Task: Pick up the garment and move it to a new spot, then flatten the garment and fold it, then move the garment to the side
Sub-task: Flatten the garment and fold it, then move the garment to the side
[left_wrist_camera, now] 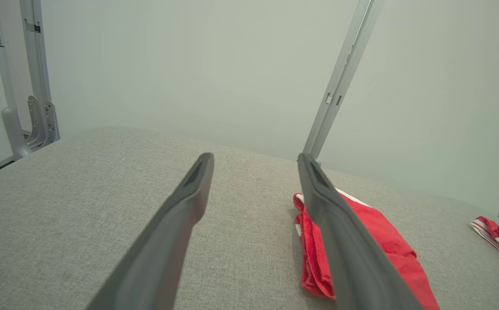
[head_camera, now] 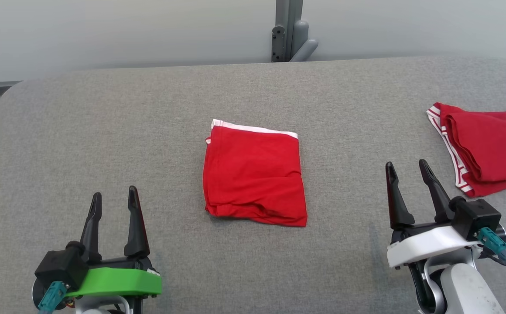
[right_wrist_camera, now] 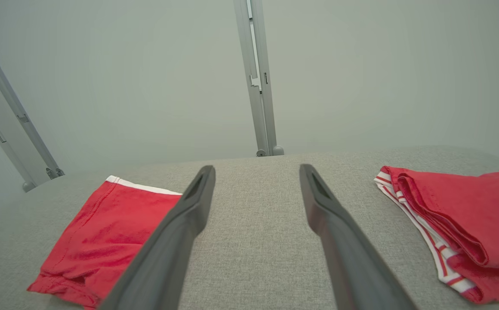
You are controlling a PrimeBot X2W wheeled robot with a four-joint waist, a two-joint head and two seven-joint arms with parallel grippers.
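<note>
Folded red garment (head_camera: 254, 174) at table (head_camera: 104, 131) centre; left gripper (head_camera: 115, 192), right gripper (head_camera: 406, 163) by near edge, jaws wide apart, empty

Two garments, two grippers, one table, one post.

Two red garments lie in the head view: the centre garment (head_camera: 255, 174) in the middle of the frame and the right garment (head_camera: 488, 148) at the right edge. Two grippers show along the bottom, the left gripper (head_camera: 114, 192) at the lower left and the right gripper (head_camera: 406, 163) at the lower right, each with two dark fingers (head_camera: 136, 226), four in all. One grey table (head_camera: 104, 131) carries both garments. One grey post (head_camera: 288, 26) stands at the top centre. The right wrist view counts the same two garments, at the lower left and lower right of its frame.
</note>
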